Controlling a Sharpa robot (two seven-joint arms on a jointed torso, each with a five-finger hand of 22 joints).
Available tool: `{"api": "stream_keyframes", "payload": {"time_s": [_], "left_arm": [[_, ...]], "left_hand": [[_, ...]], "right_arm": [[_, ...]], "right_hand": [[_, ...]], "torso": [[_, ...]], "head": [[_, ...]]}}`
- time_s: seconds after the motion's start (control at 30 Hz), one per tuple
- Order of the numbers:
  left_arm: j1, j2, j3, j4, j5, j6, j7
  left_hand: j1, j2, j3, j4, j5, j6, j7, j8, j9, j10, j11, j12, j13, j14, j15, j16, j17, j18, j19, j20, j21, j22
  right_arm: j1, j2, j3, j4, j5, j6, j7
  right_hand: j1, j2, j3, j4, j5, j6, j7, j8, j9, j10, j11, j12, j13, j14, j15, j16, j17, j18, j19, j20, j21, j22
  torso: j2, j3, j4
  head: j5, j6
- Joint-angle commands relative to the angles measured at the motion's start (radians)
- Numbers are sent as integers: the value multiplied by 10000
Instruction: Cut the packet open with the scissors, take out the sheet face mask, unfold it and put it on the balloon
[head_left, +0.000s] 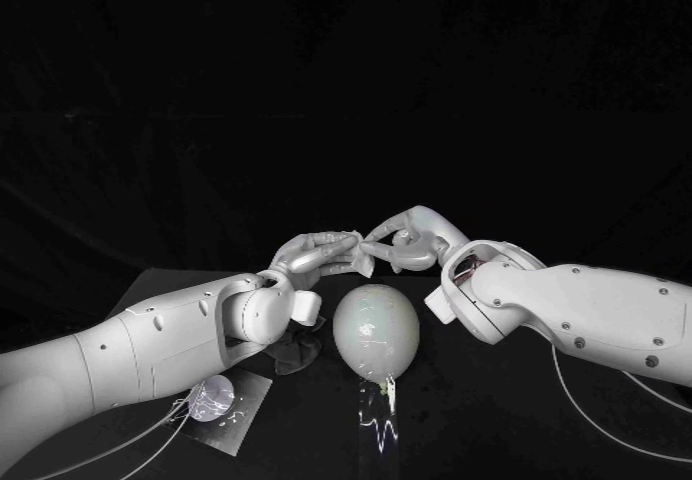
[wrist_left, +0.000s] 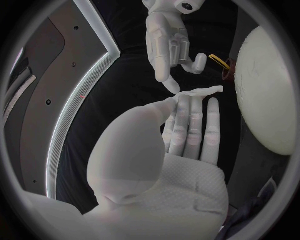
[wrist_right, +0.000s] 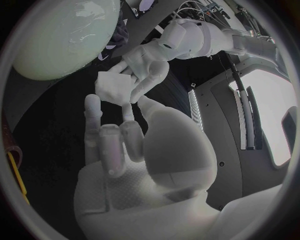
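Note:
A pale, egg-shaped balloon (head_left: 378, 328) stands on the black table in front of me. Just behind and above it my left hand (head_left: 312, 256) and right hand (head_left: 411, 245) meet fingertip to fingertip. Between them is the small, folded white sheet mask (wrist_left: 201, 92), also seen from the right wrist (wrist_right: 115, 88). My left hand (wrist_left: 187, 135) pinches it between thumb and fingers. My right hand (wrist_left: 166, 45) touches its other edge with thumb and a finger and seems to pinch it too. The balloon (wrist_left: 270, 85) lies close beside both hands (wrist_right: 62, 35).
The cut silvery packet (head_left: 219, 402) lies on the table under my left forearm. The scissors with a yellow and red handle (wrist_left: 220, 62) lie behind the balloon, also seen in the right wrist view (wrist_right: 15, 167). Cables trail along the table near both arms.

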Motion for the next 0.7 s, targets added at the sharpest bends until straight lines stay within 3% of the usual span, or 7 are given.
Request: {"api": "stream_keyframes", "payload": {"time_s": [0.03,0.33,0.7], "left_arm": [[13,10,15,44,-128,23,73],[13,-13,15,64,-140,13,73],[13,-11,15,80,-236,-28,66]], "left_hand": [[-72,12,95,-28,30,-40,22,39,1332,51,2,1,9,84,-9,-69,-15,59,-73,-7,41,28],[-373,-108,568,-356,40,-27,32,-6,1566,47,4,25,101,102,-11,-90,-25,-2,-279,-75,347,308],[-634,-167,833,-588,40,8,25,-49,1759,64,-8,63,194,143,-23,-78,-18,-51,-458,-126,641,575]], "right_arm": [[-29,68,4,-102,-414,-276,-623],[-74,178,4,-218,-1095,-819,-872],[-99,310,4,-230,-1105,-966,-508]], "right_hand": [[-114,-65,-48,97,-79,8,19,-53,-26,72,36,3,811,77,7,54,652,50,72,-1,33,155],[-242,-203,-191,256,-146,-19,32,-77,-65,52,52,-21,778,81,22,60,654,47,70,9,28,159],[-286,-351,-347,350,-193,-89,51,-112,-100,8,69,-74,724,38,37,33,584,44,49,20,13,158]], "torso": [[3,1,-5],[-3,7,-8],[-2,6,-8]], "head": [[0,-15],[11,-25],[-13,-14]]}}
